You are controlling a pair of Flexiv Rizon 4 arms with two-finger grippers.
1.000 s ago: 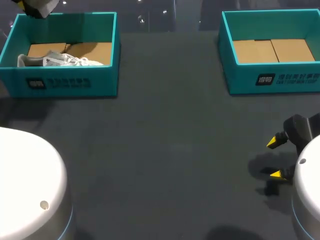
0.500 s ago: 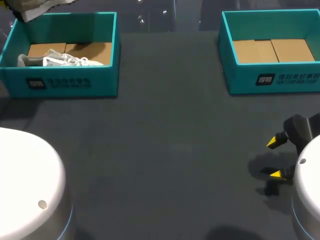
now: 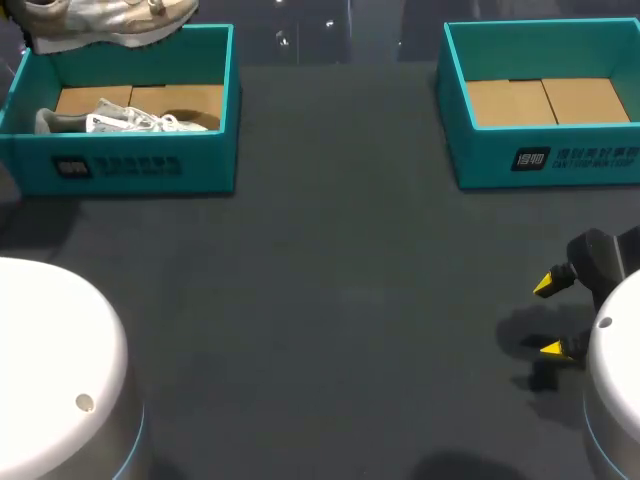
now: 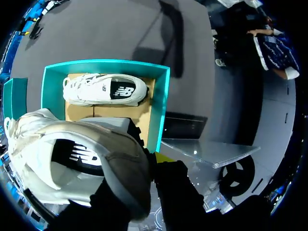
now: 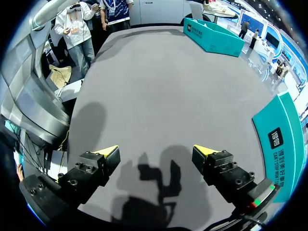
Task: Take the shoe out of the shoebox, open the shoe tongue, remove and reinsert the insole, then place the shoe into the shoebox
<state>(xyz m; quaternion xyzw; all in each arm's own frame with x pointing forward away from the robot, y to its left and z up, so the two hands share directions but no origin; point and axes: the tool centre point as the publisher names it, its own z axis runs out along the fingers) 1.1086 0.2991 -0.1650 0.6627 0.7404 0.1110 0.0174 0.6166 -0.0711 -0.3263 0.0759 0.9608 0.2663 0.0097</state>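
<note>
Left end effector (image 4: 150,161) pinches 1 shoe (image 3: 105,22) above the shoebox (image 3: 130,165) rim; right end effector (image 3: 548,317) spread over table (image 3: 340,300).

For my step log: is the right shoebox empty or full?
Empty: the right shoebox shows only its bare cardboard floor.
</note>
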